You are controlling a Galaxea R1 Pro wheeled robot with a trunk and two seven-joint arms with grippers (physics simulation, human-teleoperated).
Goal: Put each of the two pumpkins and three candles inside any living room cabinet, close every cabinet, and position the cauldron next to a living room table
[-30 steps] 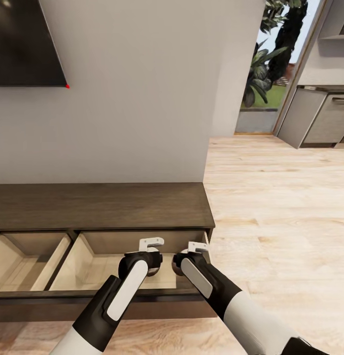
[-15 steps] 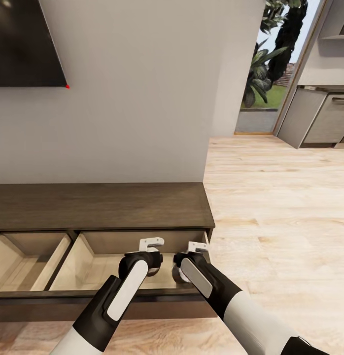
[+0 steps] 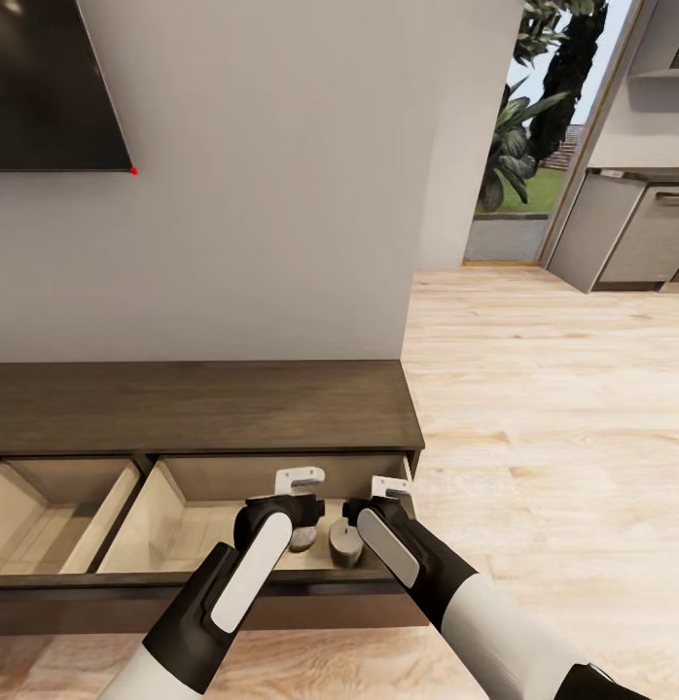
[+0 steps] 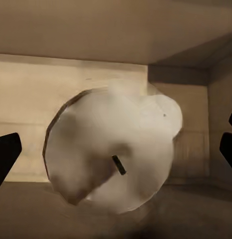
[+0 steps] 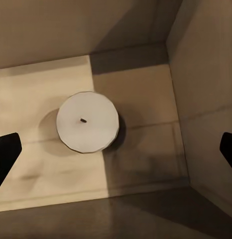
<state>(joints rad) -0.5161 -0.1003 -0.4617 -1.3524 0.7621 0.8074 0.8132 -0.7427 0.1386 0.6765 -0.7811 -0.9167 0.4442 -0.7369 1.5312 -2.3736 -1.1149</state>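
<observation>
The dark-brown cabinet [image 3: 203, 403] stands against the wall with two drawers pulled out. Both grippers hang over the right drawer [image 3: 174, 530]. My left gripper [image 3: 293, 525] is open; a pale candle [image 3: 303, 538] sits tilted just under it, blurred and close between the spread fingers in the left wrist view [image 4: 111, 149]. My right gripper [image 3: 363, 520] is open too. A second candle [image 3: 345, 547] stands upright on the beige drawer floor below it, wick up, near the drawer's corner [image 5: 87, 121]. The pumpkins, cauldron and table are out of view.
The left drawer [image 3: 48, 515] is open beside the right one. A black TV [image 3: 48, 87] hangs on the wall above. Light wood floor [image 3: 553, 408] stretches to the right toward a doorway with plants [image 3: 529, 146] and grey kitchen units [image 3: 631, 233].
Both grippers have let go of their candles. The right candle has dropped onto the drawer floor; the left one has slipped down, tilting. The arms have hardly moved.
</observation>
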